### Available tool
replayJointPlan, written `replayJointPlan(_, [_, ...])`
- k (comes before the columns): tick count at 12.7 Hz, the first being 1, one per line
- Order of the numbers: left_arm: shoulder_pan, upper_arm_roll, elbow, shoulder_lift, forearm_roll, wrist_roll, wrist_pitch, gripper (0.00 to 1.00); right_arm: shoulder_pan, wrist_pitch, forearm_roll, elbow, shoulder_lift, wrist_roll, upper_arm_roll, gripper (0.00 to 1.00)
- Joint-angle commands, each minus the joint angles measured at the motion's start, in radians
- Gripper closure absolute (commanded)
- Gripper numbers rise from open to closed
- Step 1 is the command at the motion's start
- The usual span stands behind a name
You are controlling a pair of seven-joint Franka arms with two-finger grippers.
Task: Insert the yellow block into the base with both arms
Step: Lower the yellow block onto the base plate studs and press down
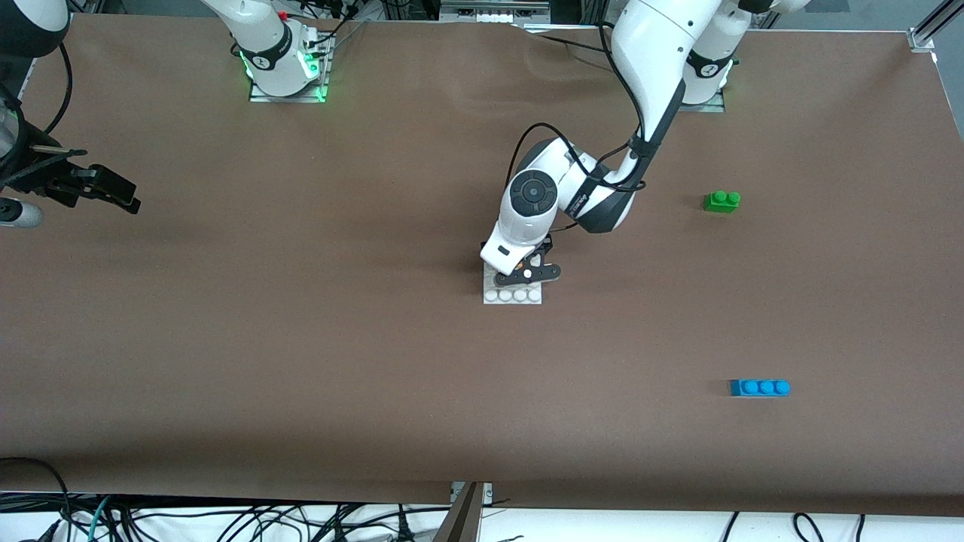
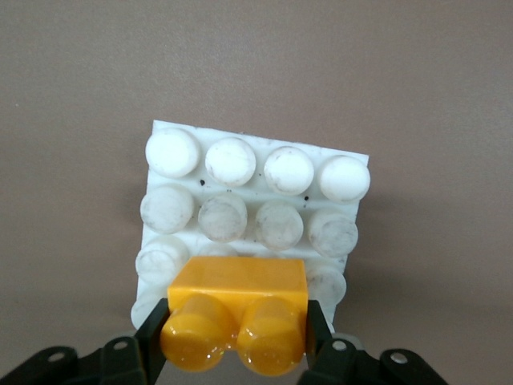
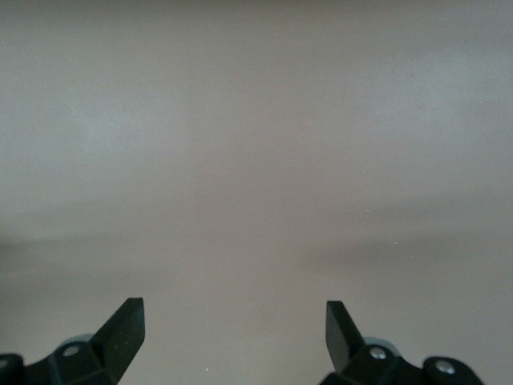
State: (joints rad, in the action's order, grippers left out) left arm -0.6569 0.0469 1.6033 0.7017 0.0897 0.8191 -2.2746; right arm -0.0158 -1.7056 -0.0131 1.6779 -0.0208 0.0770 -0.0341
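- In the middle of the brown tabletop [image 1: 301,361] lies the base [image 1: 512,295], a flat white square plate with a grid of round studs.
- The left arm [image 1: 648,68] reaches in from its end of the tabletop and bends down so that the left gripper [image 1: 525,269] sits right over the base.
- Its fingers [image 2: 152,329] pinch the yellow block [image 2: 237,317] from both sides, one finger on each short end; the block's two round studs face the wrist camera.
- In the left wrist view the block covers part of the base's stud rows; whether it touches the studs or hangs just above them cannot be told.
- At the right arm's end of the tabletop the right arm [image 1: 263,38] waits; the right gripper [image 1: 105,188] hangs above bare tabletop, well apart from the base.
- The right wrist view shows its fingers [image 3: 124,325] spread wide with nothing between them.
- A green brick [image 1: 721,201] with two studs lies toward the left arm's end, farther from the front camera than the base.
- A blue brick [image 1: 760,388] with three studs lies at that same end, nearer to the front camera than the green brick and the base.
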Motion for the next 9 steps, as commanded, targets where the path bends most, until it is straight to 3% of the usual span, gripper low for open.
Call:
replayJointPlan(1, [-0.013, -0.007, -0.032, 0.036, -0.016, -0.003, 0.003, 1.0, 0.007, 0.006, -0.004, 0.009, 0.012, -0.009, 0.008, 0.0])
replayJointPlan(3, [-0.012, -0.009, -0.032, 0.038, -0.016, -0.005, 0.003, 1.0, 0.007, 0.006, -0.004, 0.009, 0.012, -0.009, 0.008, 0.0])
replayJointPlan(4, [-0.013, -0.009, -0.032, 0.041, -0.016, -0.002, 0.001, 0.95, 0.007, 0.006, -0.004, 0.009, 0.012, -0.009, 0.008, 0.0])
replayJointPlan(5, [-0.013, -0.009, -0.032, 0.042, -0.016, 0.002, 0.003, 0.48, 0.007, 0.006, -0.004, 0.009, 0.012, -0.009, 0.008, 0.0])
replayJointPlan(6, [-0.013, -0.009, -0.032, 0.044, -0.015, 0.006, 0.001, 0.1, 0.007, 0.006, -0.004, 0.009, 0.012, -0.008, 0.008, 0.0])
replayJointPlan(7, [-0.013, -0.007, -0.032, 0.044, -0.016, 0.002, 0.001, 0.0, 0.007, 0.007, -0.004, 0.009, 0.012, -0.008, 0.008, 0.0])
replayJointPlan(9, [-0.013, -0.007, -0.032, 0.044, -0.015, -0.005, 0.003, 0.0, 0.007, 0.009, -0.004, 0.009, 0.012, -0.008, 0.008, 0.0])
